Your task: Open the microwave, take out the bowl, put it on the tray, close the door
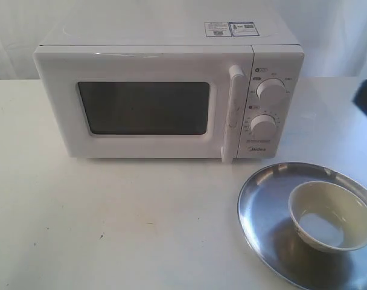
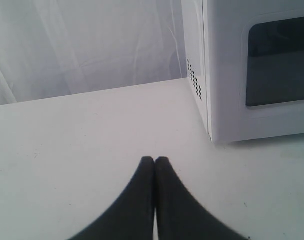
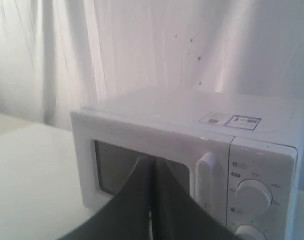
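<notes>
The left jaws and the right jaws are clenched, empty. Ahead of both stands the microwave (image 1: pixel 171 36), door (image 1: pixel 144 109) closed. The bowl (image 1: pixel 331 215) sits in the tray (image 1: pixel 262 205) on the desk (image 1: pixel 111 223), apart from the 2.

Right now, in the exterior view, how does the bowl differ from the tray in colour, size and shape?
The bowl is cream-white and matte; the tray is shiny silver metal. The bowl is much smaller than the wide tray. The bowl has deep walls; the tray has only a shallow rim. Both are round, and the bowl stands upright on the tray.
</notes>
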Controlling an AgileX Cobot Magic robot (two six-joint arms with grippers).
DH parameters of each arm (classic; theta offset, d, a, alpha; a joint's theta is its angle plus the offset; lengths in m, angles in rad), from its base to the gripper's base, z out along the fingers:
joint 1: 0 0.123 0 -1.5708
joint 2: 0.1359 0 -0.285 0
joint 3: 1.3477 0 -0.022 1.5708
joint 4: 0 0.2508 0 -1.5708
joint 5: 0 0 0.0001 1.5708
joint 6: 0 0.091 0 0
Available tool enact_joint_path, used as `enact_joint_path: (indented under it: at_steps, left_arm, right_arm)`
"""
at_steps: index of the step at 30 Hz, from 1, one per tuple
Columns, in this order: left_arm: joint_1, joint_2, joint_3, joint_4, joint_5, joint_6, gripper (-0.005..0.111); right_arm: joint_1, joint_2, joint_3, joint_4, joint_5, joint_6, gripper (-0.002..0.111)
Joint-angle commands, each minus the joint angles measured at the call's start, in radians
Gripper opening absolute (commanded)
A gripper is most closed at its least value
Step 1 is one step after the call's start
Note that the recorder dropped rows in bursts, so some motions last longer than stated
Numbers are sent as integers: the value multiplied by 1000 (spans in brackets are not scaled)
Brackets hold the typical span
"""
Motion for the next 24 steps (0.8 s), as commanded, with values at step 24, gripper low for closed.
enact_joint_path:
  at_steps: [24]
  left_arm:
    - [-1,-2,-3,-8,-4,0,0]
  right_arm:
    - [3,-411,301,-13,-32,90,0]
